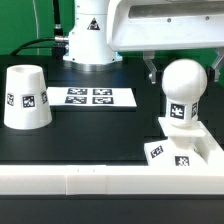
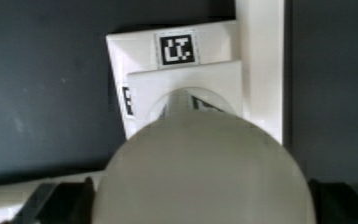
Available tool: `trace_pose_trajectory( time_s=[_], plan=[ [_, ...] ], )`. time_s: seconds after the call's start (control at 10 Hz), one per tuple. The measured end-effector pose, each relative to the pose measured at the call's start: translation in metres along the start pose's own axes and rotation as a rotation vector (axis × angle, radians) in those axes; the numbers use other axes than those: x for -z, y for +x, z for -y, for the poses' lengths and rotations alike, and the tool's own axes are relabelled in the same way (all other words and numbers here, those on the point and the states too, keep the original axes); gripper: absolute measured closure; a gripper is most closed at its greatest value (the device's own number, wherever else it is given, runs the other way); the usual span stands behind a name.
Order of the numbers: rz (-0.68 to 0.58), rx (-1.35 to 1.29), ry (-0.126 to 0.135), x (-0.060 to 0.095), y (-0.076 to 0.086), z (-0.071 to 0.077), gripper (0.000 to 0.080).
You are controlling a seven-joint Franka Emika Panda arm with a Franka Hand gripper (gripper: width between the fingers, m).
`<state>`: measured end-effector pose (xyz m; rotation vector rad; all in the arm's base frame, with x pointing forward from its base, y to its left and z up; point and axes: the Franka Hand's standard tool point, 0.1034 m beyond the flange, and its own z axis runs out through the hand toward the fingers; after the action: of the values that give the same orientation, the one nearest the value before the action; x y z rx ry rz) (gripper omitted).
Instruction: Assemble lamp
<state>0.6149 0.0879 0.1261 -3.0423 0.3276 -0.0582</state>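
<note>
The ball-shaped bulb (image 1: 184,88) stands upright on its short neck on the flat square base (image 1: 180,152), at the exterior view's right, in the corner of the white rail. My gripper (image 1: 182,72) hangs over the bulb, closed on it, one dark finger (image 1: 150,69) on each side of the ball. In the wrist view the bulb (image 2: 202,155) fills the foreground between the fingers (image 2: 60,203). The gripper (image 2: 202,208) is astride it, and the base (image 2: 149,75) lies beyond. The tapered shade (image 1: 26,97) stands mouth down at the left, apart.
The marker board (image 1: 92,97) lies flat on the black table between the shade and the bulb. A white rail (image 1: 90,180) runs along the table's near edge and turns up beside the base. The arm's white pedestal (image 1: 88,35) stands behind.
</note>
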Motion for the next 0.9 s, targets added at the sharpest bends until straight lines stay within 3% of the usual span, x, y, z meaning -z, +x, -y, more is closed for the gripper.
trace_pose_trajectory(
  time_s=[0.3, 0.9],
  plan=[
    [-0.001, -0.278, 0.008, -0.0018, -0.0006, 0.0010, 0.0223],
    [0.016, -0.855, 0.069, -0.0024, 0.0005, 0.0025, 0.0223]
  ],
)
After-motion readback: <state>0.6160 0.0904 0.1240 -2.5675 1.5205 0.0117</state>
